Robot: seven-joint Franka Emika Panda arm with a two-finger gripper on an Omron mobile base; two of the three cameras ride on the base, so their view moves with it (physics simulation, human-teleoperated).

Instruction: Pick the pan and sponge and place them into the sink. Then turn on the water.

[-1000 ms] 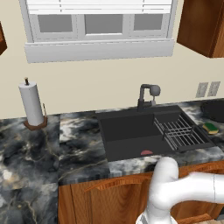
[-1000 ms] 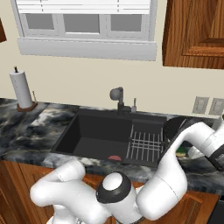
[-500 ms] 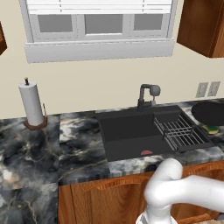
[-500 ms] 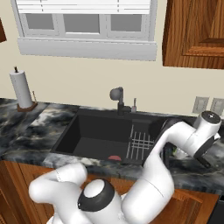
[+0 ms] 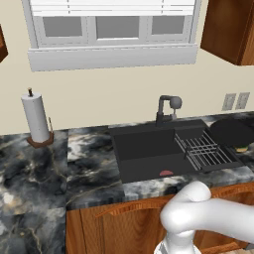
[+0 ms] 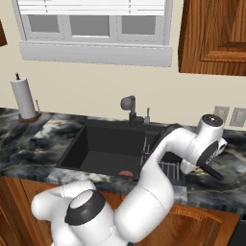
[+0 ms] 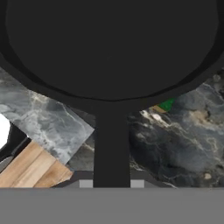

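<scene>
I hold the pan by its handle

From the left, the pan (image 5: 231, 132) is up over the counter, right of the sink (image 5: 149, 154), with the sponge (image 5: 242, 148) just under its near edge. From the right, my arm hides most of the pan, and its handle (image 6: 211, 171) sticks out below my hand. From my hand, my gripper (image 7: 112, 184) is pinched tight on the handle. The pan looks stiff and heavy, so it may tip
</scene>
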